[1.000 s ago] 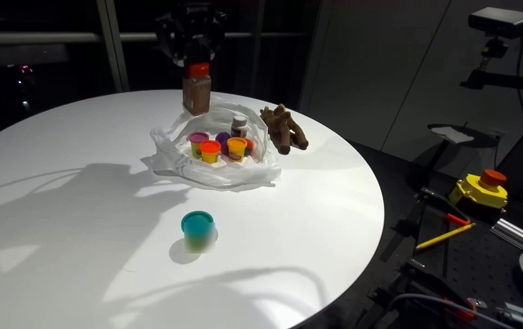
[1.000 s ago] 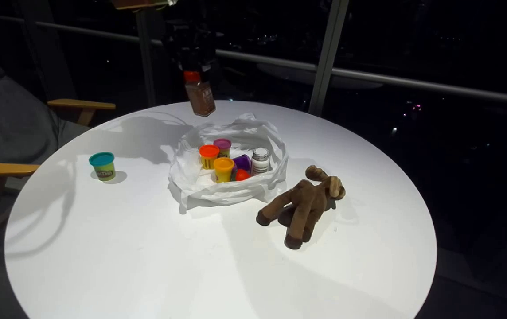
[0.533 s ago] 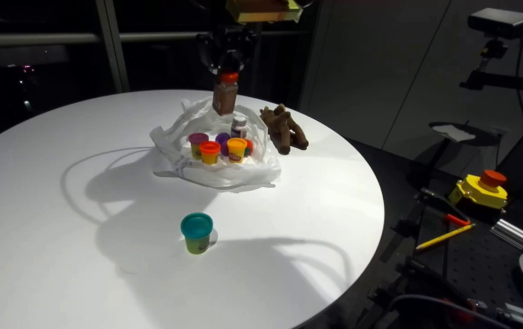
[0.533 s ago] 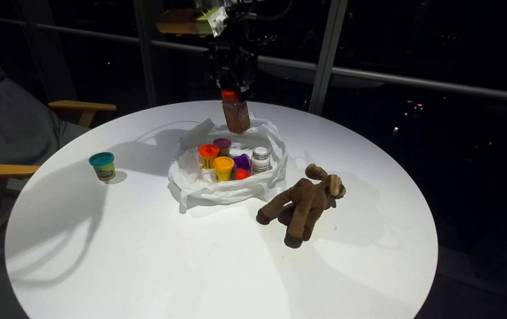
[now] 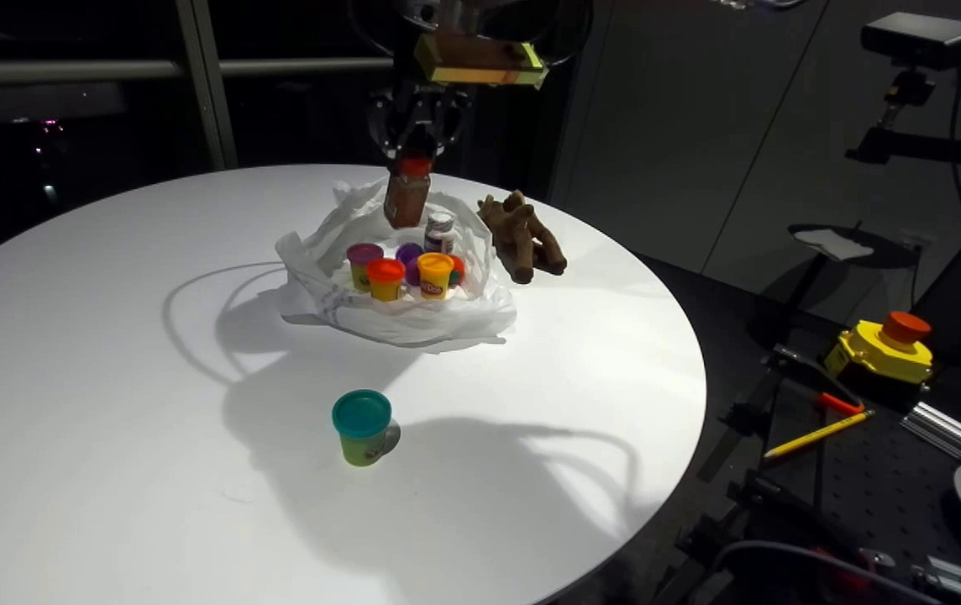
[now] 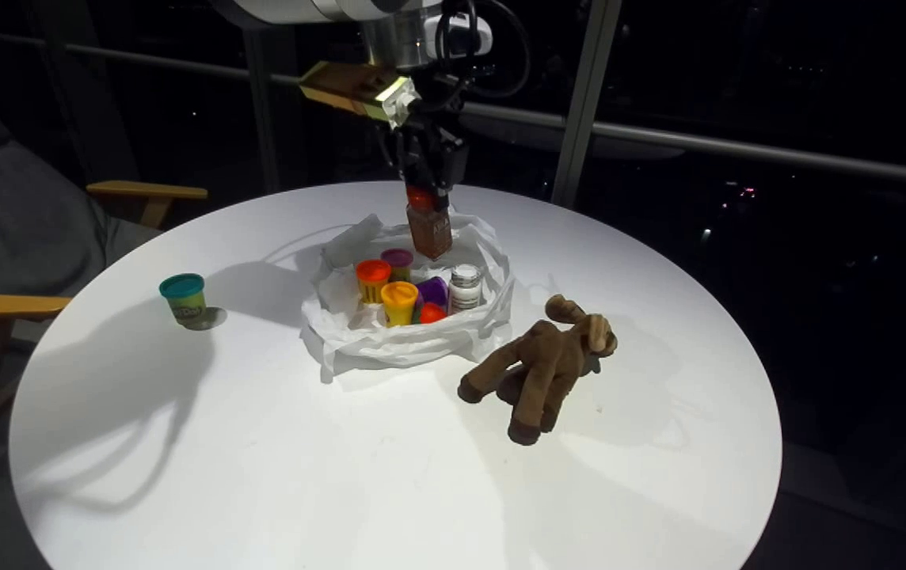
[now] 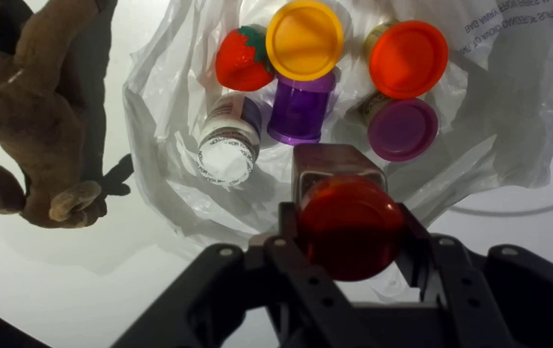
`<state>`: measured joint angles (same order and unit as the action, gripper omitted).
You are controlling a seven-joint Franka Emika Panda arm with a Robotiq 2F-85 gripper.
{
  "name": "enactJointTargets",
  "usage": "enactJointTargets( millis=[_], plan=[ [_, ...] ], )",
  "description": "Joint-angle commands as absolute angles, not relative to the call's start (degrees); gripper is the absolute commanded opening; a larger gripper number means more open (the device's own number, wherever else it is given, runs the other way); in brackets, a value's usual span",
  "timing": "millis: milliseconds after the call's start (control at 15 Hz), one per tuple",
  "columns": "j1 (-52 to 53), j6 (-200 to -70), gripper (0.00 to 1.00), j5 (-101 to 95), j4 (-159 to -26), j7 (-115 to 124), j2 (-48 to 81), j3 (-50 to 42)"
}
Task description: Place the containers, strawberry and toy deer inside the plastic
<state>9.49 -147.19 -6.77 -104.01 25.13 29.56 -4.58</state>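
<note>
White round table (image 6: 342,467) fills much of both exterior views, lit bright with gray shadows across it; gray armchair (image 6: 21,229) with wooden armrests past its edge in an exterior view. Translucent whitish plastic bag (image 6: 390,350) lies on the table, mouth spread wide, film crumpled up into a rim around its contents; printed lettering on the film in the wrist view. Brown toy deer (image 6: 544,356) is outside the bag, on the table just beside it, legs splayed, strip of tabletop between the two in the wrist view. Black gripper (image 7: 349,229) above the bag, pinching the red-lidded jar (image 6: 431,233) by its lid, one finger each side. Jar hangs slightly tilted over the bag's mouth, brown contents visible; can't tell if its base touches anything inside. White-capped bottle (image 7: 230,145) stands in the bag, on the deer's side. Teal-lidded cup (image 6: 185,299) upright on the table, well apart from the bag. Orange-lidded cup (image 7: 408,59), purple-lidded cup (image 7: 402,129) and yellow-lidded cup (image 7: 304,40) all upright in the bag; first two side by side, can't tell if touching. Purple container (image 7: 300,108) also in the bag, tipped over, between bottle and purple-lidded cup, one end overlapped by the yellow lid in the wrist view. Red strawberry (image 7: 242,63) with green leaf cap, in the bag, just beside the yellow-lidded cup.
</note>
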Motion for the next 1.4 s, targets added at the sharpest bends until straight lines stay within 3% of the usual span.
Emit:
enactJointTargets(
  millis=[0,867,1333],
  plan=[
    [9.1,-149.0,0.24,-4.5,-100.5,25.5,33.0,-4.6],
    [9.2,-147.3,0.24,-3.5,-88.5,26.6,42.9,-6.9],
    [8.3,-139.8,0.24,-0.9,-82.8,23.9,47.4,-4.2]
  ],
)
